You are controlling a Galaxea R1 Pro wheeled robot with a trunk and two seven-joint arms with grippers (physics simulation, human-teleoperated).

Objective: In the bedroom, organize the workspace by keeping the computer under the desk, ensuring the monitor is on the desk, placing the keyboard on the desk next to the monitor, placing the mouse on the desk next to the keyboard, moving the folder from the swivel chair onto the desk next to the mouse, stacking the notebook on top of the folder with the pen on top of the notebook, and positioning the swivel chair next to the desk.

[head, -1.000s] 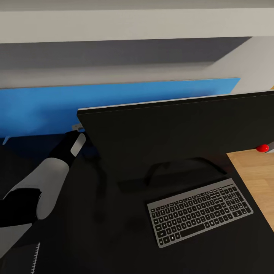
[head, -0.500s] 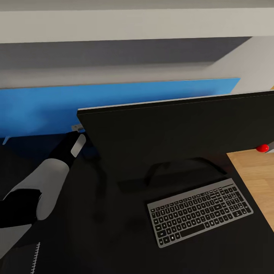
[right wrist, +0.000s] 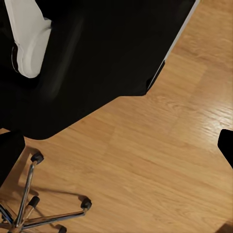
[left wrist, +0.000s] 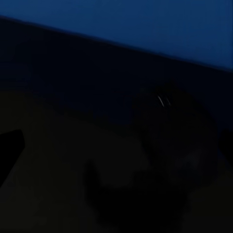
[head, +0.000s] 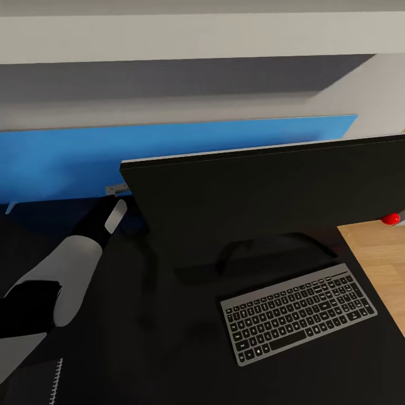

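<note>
Monitor (head: 264, 202) and keyboard (head: 298, 315) stood on the counter (head: 140, 337) near its right edge; mouse, folder, pen unplaced (left arm (head: 62, 270) reached behind monitor, jaws' state indeterminable).

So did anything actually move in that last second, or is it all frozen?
Only slightly. The monitor has shifted a touch to the right, most at its left end, where the left arm reaches behind it. The whole view also drifted a hair, so the camera moved a little too. The keyboard stayed put on the desk in front of the monitor.
</note>
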